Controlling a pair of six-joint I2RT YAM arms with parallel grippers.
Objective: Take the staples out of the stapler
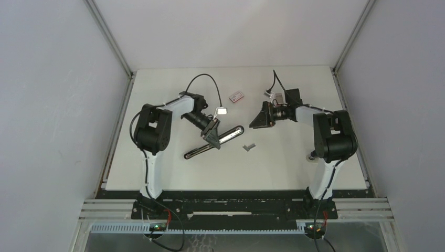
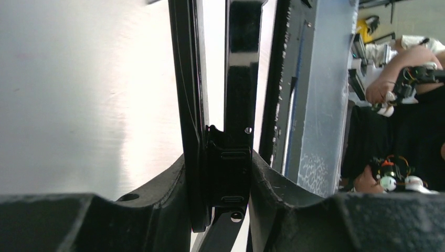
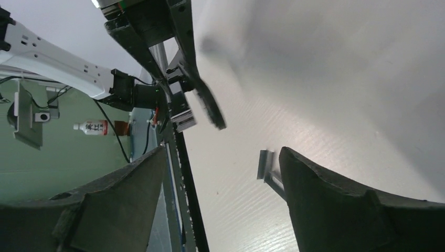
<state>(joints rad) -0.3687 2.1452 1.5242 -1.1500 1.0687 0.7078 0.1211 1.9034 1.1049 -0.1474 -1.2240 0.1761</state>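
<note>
L pincer point(image 1: 213, 138) on stapler point(image 1: 198, 151); R pincer point(image 3: 221, 153) wide

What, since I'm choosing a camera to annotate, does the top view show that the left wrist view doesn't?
Only top: the staples lying loose near the stapler, a small red-and-white box, and the right end effector, open and holding nothing. Only left wrist: a close look at the fingers pressed against the stapler's sides. Both: the stapler clamped in the left end effector.
</note>
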